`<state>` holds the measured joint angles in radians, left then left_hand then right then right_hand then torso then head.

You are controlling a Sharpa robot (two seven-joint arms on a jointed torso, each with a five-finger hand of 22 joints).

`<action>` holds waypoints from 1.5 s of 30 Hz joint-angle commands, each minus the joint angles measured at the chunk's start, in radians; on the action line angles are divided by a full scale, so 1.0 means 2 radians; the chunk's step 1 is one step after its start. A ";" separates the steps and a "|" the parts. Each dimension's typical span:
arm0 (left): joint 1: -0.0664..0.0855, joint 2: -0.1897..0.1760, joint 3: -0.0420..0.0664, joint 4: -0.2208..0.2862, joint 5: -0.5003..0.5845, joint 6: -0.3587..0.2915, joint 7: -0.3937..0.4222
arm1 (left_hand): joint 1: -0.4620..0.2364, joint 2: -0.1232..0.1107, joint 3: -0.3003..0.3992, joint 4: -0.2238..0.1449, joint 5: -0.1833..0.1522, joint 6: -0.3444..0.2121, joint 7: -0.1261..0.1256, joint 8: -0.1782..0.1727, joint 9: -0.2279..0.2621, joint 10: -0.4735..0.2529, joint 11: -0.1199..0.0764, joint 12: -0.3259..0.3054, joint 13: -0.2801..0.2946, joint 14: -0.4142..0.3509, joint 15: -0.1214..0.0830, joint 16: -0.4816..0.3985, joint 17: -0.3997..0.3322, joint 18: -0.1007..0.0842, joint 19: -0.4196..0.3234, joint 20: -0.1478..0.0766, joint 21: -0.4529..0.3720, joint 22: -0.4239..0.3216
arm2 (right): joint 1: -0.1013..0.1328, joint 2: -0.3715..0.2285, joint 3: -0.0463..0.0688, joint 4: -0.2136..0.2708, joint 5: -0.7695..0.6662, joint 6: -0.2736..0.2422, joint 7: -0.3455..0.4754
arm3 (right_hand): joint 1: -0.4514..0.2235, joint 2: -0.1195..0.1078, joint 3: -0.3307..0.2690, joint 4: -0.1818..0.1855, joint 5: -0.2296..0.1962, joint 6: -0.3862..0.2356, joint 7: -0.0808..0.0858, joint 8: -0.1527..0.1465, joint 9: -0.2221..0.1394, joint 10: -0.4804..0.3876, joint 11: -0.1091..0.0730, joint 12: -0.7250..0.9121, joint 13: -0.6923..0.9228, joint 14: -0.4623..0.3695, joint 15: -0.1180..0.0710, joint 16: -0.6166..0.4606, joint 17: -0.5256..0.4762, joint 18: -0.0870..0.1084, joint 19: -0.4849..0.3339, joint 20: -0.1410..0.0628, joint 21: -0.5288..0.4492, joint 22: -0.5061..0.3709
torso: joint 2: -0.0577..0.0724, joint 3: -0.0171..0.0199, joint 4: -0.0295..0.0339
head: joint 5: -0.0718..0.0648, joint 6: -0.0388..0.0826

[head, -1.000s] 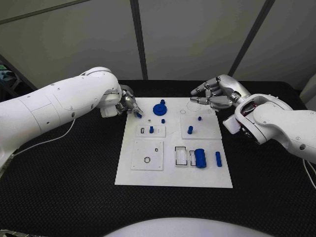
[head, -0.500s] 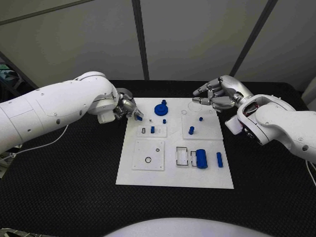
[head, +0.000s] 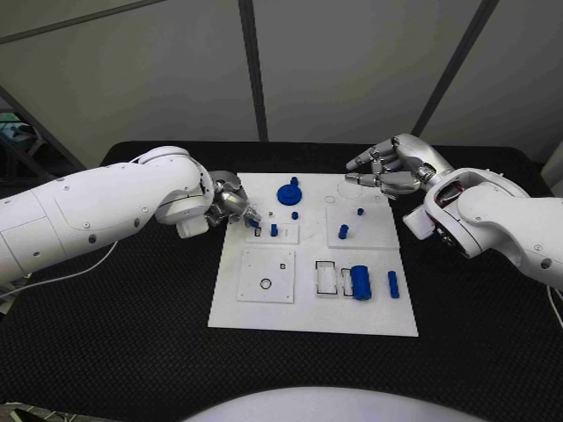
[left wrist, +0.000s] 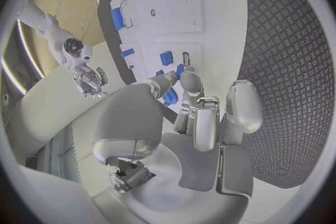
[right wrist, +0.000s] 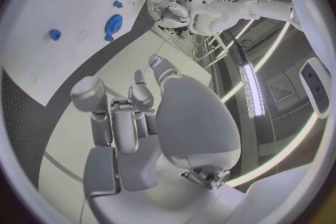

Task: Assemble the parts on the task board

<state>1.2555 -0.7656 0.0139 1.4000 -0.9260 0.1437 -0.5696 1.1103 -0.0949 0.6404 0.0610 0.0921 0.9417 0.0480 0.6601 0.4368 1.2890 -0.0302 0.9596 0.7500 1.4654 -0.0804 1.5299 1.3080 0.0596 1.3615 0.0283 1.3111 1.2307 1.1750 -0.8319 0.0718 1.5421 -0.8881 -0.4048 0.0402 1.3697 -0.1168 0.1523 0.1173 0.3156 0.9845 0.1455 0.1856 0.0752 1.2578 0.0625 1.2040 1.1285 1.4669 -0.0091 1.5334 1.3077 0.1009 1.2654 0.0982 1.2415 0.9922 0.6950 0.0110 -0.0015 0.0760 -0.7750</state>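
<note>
black table carries the board, where the left hand pinches a blue part at its left edge, best lowered straight and slowly, right hand curled, holding nothing, behind the board.

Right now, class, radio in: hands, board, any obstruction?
Left hand pinches a small blue part over the task board. Right hand holds nothing. No obstruction seen.

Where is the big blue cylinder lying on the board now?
In the head view, the big blue cylinder lies on the task board, on its near right part, between a clear rectangular frame and a thinner blue pin.
</note>
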 commanded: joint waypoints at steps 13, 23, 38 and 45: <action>-0.008 0.003 -0.006 0.007 -0.046 0.008 -0.011 | -0.009 -0.002 0.074 -0.066 0.004 -0.001 -0.004 0.007 -0.001 0.007 -0.002 0.005 0.001 0.045 -0.003 0.002 0.105 0.011 0.009 -0.001 0.007 0.008 | 0.001 0.001 0.000 0.000 0.001 0.006 0.001 | -0.002 0.003 -0.001 0.003 0.000 -0.004 0.000 0.002 -0.001 -0.003 -0.001 -0.002 -0.001 0.042 -0.002 -0.003 0.095 0.007 -0.002 -0.002 -0.003 0.000 | 0.001 0.0002 -0.0001 | -0.001 -0.002; -0.009 0.006 -0.007 0.005 -0.050 0.012 -0.013 | -0.010 -0.003 0.075 -0.067 0.004 -0.001 -0.004 0.008 -0.001 0.007 -0.002 0.004 0.001 0.045 -0.003 0.002 0.104 0.011 0.009 -0.001 0.007 0.008 | 0.001 0.001 0.000 0.000 0.001 0.006 0.001 | -0.002 0.003 -0.001 0.003 0.000 -0.004 0.000 0.002 -0.001 -0.003 -0.001 -0.002 -0.001 0.042 -0.002 -0.003 0.095 0.007 -0.002 -0.002 -0.003 0.000 | 0.000 0.0002 -0.0003 | -0.002 -0.003; -0.009 0.013 -0.008 0.001 -0.051 0.030 -0.020 | -0.033 -0.011 0.065 -0.059 0.002 0.008 -0.010 0.018 -0.006 0.022 -0.005 0.023 0.021 0.045 -0.005 0.002 0.105 0.009 0.014 -0.002 0.013 0.017 | 0.001 0.001 0.000 0.000 0.001 0.006 0.002 | -0.002 0.003 -0.001 0.003 0.000 -0.004 0.000 0.002 -0.001 -0.003 -0.001 -0.002 -0.001 0.042 -0.002 -0.003 0.095 0.007 -0.002 -0.002 -0.003 0.000 | 0.001 0.0006 -0.0007 | -0.003 -0.005; -0.009 0.018 -0.010 -0.005 -0.051 0.033 -0.024 | -0.060 -0.016 0.027 -0.039 0.000 0.018 -0.014 0.020 -0.016 0.026 -0.009 0.028 0.027 0.045 -0.008 0.002 0.105 0.008 0.016 -0.005 0.015 0.022 | 0.001 0.000 0.000 0.000 0.001 0.006 0.001 | -0.002 0.003 -0.001 0.003 0.000 -0.004 0.000 0.002 -0.001 -0.003 -0.001 -0.002 -0.001 0.042 -0.002 -0.003 0.095 0.007 -0.002 -0.002 -0.003 0.000 | 0.000 0.0006 -0.0004 | -0.004 -0.006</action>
<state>1.2447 -0.7326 0.0018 1.3919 -1.0211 0.1692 -0.5944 0.9994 -0.1260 0.7025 -0.0223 0.0952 0.9740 0.0196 0.7021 0.4067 1.3357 -0.0481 1.0104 0.8036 1.4642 -0.0889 1.5298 1.3080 0.0369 1.3847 0.0180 1.3361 1.2736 1.1749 -0.8314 0.0717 1.5412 -0.8881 -0.3981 0.0389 1.3697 -0.1168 0.1522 0.1173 0.3156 0.9844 0.1455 0.1856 0.0752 1.2577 0.0625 1.2040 1.1287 1.4668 -0.0091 1.5334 1.3074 0.1009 1.2654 0.0982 1.2415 0.9924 0.6961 0.0120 -0.0021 0.0685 -0.7857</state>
